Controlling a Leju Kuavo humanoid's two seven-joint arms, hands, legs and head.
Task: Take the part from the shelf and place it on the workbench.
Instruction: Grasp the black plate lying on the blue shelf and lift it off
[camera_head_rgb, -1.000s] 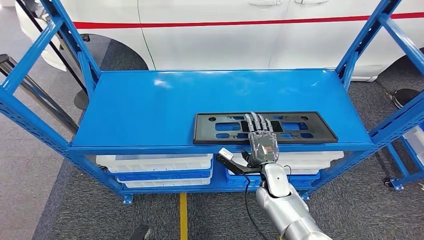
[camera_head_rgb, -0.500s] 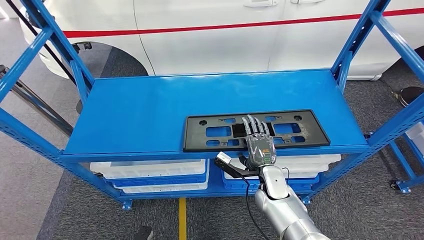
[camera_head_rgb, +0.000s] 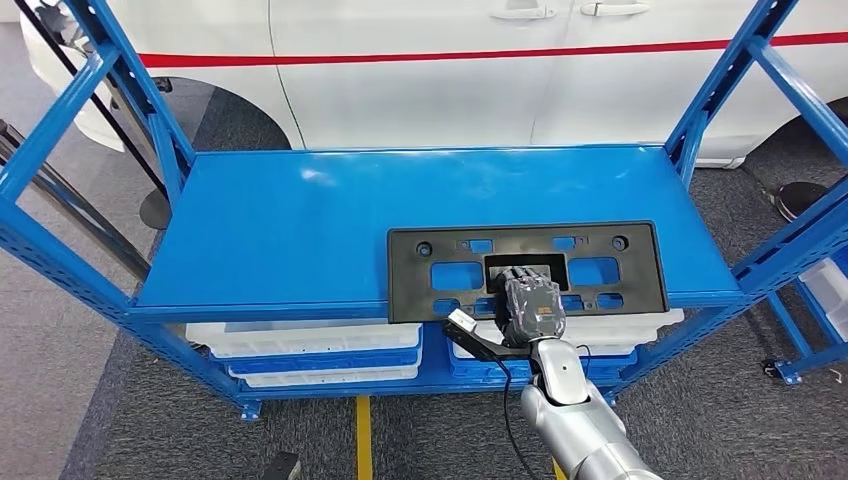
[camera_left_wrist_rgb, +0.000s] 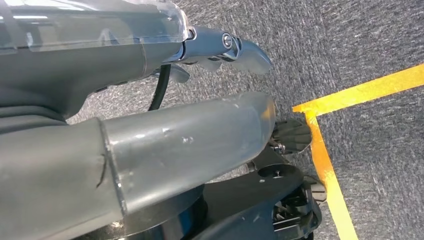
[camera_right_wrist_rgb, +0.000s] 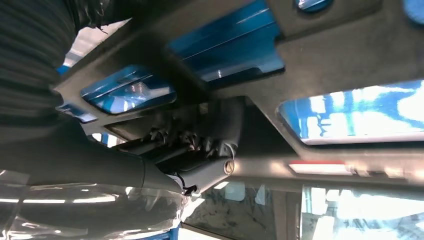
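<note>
Part (camera_head_rgb: 525, 268) overhangs the shelf (camera_head_rgb: 300, 220) edge, gripped by right hand (camera_head_rgb: 533, 308).

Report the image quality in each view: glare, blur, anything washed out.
Head view: sharp and evenly lit, with a soft glare patch on the blue shelf; the black part reads clearly. Right wrist view: dark and backlit, bright openings in the part washed out, right hand in shadow. Left wrist view: left hand close and soft, with highlights.
</note>
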